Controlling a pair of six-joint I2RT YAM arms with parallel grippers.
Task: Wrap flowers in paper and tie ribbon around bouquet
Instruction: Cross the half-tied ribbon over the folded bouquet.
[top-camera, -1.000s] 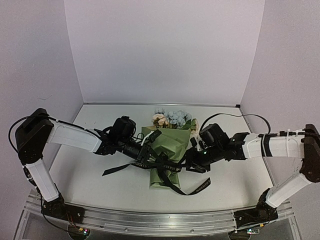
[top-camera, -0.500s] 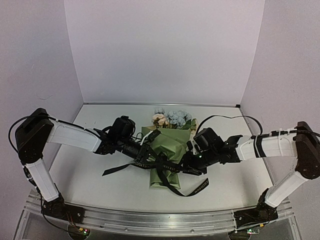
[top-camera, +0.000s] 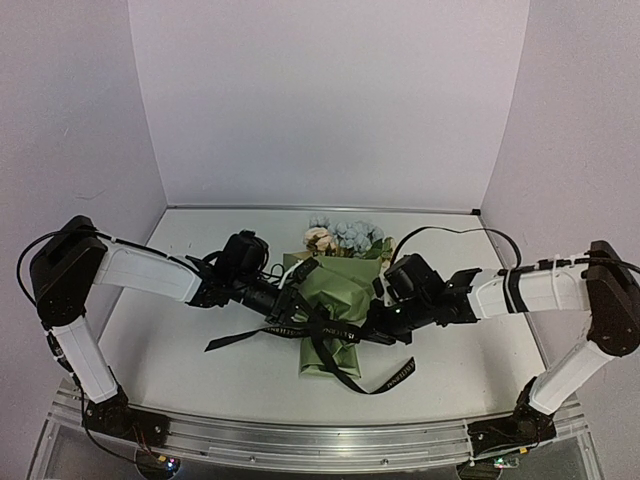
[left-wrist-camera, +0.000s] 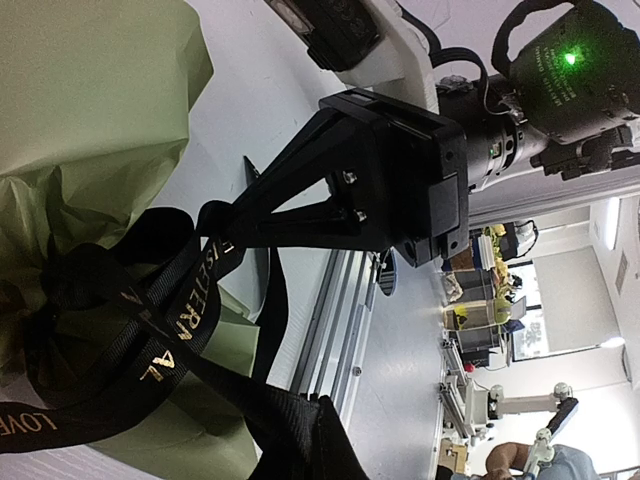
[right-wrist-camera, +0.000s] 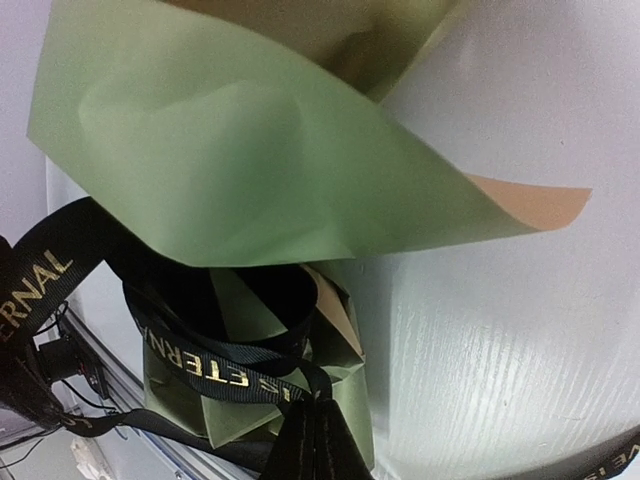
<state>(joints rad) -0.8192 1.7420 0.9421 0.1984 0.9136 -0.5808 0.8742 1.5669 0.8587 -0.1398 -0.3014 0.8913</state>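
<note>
Bouquet (top-camera: 335, 285) beside R gripper (top-camera: 368, 328), ribbon (left-wrist-camera: 175, 320) pinched (shut)

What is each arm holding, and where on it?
Both hold the ribbon: the left gripper pinches a strand on the left side of the bouquet, the right gripper one on its right side.

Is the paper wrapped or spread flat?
Wrapped: the paper forms a cone round the flowers, with ribbon looped across it.

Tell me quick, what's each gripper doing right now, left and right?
Left gripper: closed, pinching the long narrow black ribbon with pale lettering.
Right gripper: closed on that same ribbon.
</note>
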